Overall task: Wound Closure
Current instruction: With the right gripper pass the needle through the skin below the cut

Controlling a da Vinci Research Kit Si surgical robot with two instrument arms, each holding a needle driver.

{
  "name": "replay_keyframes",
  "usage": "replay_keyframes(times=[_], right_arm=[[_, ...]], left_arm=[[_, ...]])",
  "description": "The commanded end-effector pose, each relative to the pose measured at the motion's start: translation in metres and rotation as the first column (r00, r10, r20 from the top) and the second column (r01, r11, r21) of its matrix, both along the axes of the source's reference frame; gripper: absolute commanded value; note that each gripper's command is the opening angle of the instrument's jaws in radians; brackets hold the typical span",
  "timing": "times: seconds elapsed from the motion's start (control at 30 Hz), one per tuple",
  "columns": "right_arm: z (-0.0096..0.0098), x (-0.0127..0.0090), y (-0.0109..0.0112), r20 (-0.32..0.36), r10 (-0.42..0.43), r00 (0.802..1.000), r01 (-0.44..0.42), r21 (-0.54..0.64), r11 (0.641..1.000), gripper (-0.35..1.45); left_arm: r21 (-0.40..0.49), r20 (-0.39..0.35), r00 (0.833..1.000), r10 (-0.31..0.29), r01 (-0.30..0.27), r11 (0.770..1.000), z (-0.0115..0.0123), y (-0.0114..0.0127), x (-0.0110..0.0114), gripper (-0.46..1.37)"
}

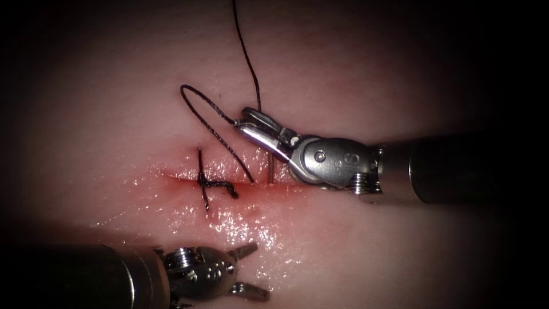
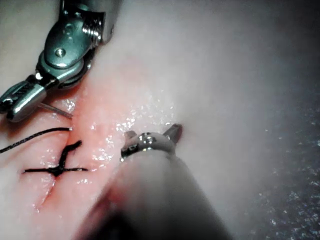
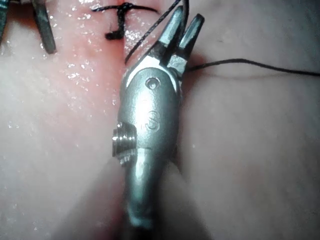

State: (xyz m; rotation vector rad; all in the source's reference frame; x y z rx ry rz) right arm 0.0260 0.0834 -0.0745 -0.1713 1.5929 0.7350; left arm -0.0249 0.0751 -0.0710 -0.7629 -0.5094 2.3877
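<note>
The tissue [image 1: 354, 74] has a horizontal cut [image 1: 286, 186], wet with red fluid, and one knotted stitch [image 1: 202, 182] across its left part. My right tool [image 1: 241, 119] reaches in just above the cut, its jaws shut on the needle [image 1: 270, 169]. The needle's grey shaft drops from them into the cut, right of the stitch. Dark thread [image 1: 247, 57] comes down to those jaws. A loop [image 1: 197, 109] swings left from the tips and enters the cut. My left tool [image 1: 258, 272] hovers below the cut, open and holding nothing. The needle [image 2: 56, 110] shows under the right tool [image 2: 9, 107].
Two short cut thread ends [image 1: 231, 191] stick out from the knot. Glistening fluid [image 1: 251, 226] covers the tissue between the cut and the left tool. In the right wrist view the thread [image 3: 260, 64] trails off across the tissue beside the right tool [image 3: 186, 19].
</note>
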Motion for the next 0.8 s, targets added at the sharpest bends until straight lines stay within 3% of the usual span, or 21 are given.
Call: replay_keyframes(times=[0.03, 0.37, 0.53, 0.8], right_arm=[[0.0000, 0.0001, 0.0003, -0.002, 0.000, 1.000, 0.000, 0.001, 1.000, -0.35], [0.0000, 0.0005, 0.0011, -0.026, 0.006, 1.000, -0.004, 0.050, 0.999, -0.35], [0.0002, 0.0004, 0.0014, -0.143, 0.051, 0.988, -0.022, 0.200, 0.980, -0.35], [0.0000, -0.0005, 0.0022, -0.209, 0.146, 0.967, -0.084, 0.279, 0.957, -0.35]], left_arm=[[0.012, 0.006, 1.000, 0.001, -0.001, 1.000, 0.0004, -0.0004, 0.0000, 0.67], [0.028, 0.015, 1.000, 0.005, -0.005, 1.000, 0.0016, -0.0014, 0.0010, 0.67], [0.033, 0.018, 1.000, 0.007, -0.007, 0.999, 0.0021, -0.0021, 0.0016, 0.66], [0.033, 0.021, 1.000, 0.011, -0.012, 0.999, 0.0018, -0.0025, 0.0018, 0.64]])
